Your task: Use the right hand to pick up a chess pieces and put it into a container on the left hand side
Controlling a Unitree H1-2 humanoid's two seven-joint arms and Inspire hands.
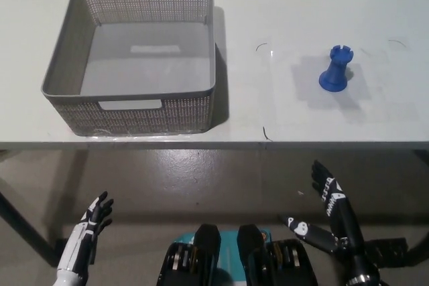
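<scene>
Tabletop (281, 5) rook (334, 69) stands beyond right hand (327, 207).

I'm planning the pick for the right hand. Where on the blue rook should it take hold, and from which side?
Probably the narrow waist of the blue rook, between its flared base and notched crown. It stands upright with bare table around it, so the open right hand, now below the table edge, could come from the near side or above.
</scene>
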